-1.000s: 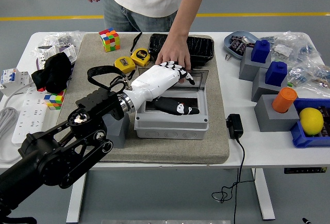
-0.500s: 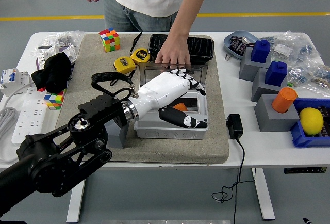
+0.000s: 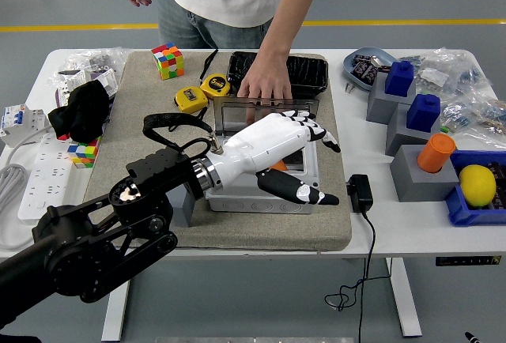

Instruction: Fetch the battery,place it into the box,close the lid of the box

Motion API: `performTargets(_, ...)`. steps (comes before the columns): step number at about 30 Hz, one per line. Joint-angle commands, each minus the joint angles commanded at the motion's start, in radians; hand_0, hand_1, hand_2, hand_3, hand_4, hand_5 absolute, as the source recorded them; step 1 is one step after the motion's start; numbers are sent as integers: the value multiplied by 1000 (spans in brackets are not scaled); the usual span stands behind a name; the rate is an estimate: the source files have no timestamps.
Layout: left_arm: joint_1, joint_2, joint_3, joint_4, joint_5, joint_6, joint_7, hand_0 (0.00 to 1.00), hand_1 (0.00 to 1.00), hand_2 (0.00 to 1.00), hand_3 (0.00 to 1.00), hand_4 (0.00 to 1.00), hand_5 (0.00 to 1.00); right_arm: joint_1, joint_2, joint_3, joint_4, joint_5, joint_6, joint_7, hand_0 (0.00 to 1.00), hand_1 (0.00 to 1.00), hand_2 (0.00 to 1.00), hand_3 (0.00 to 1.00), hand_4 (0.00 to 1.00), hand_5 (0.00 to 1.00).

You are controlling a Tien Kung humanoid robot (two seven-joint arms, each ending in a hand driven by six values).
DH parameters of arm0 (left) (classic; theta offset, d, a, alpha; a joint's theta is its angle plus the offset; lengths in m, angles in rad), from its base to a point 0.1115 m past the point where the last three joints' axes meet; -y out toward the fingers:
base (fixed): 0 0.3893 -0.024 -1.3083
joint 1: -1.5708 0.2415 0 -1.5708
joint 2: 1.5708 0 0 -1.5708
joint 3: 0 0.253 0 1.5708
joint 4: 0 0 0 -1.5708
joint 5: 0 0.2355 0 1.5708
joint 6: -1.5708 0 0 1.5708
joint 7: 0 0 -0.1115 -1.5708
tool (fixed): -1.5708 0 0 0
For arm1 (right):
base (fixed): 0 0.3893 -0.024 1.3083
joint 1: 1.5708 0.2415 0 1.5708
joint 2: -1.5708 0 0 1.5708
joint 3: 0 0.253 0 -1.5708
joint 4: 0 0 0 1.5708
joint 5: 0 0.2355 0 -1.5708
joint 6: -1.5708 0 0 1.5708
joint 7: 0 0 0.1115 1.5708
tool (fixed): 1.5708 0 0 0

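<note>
A grey box (image 3: 261,201) stands on the tan mat (image 3: 316,228) at the table's middle. Its clear lid (image 3: 237,114) tilts up at the far side. A person's hand (image 3: 266,84) rests at the lid's top edge. A small orange object (image 3: 277,166), apparently the battery, lies inside the box, mostly hidden under my hand. My left hand (image 3: 318,167), white with black fingertips, hovers over the box's right half. Its fingers are spread and hold nothing; the thumb (image 3: 312,196) juts past the box's front right corner.
A black tray (image 3: 307,70) lies behind the box. Two yellow tape measures (image 3: 202,90) and a colour cube (image 3: 168,60) sit on the far left of the mat. A black adapter (image 3: 360,193) lies right of it. Grey blocks (image 3: 411,173) and a blue bin (image 3: 474,209) stand at the right.
My left hand has lifted out of the box and moved right and toward the near edge, with fingers spreading. The orange object now shows inside. The lid stands more upright.
</note>
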Motion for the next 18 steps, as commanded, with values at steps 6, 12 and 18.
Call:
performTargets(6, -13, -40, -81, 138, 45, 10, 26, 845, 885, 847, 818, 998, 820, -2, 2, -5, -1, 4, 0, -1, 752, 691, 705, 736, 998, 998)
performTargets(12, -13, -59, -142, 249, 94, -29, 73, 960, 998, 969, 952, 998, 828, -2, 2, -5, -1, 3, 0, -2, 752, 689, 705, 737, 998, 998)
performTargets(18, -7, -51, -136, 249, 114, -42, 86, 998, 998, 998, 998, 998, 867, -2, 1, -3, -2, 2, -1, -2, 749, 691, 705, 736, 998, 998)
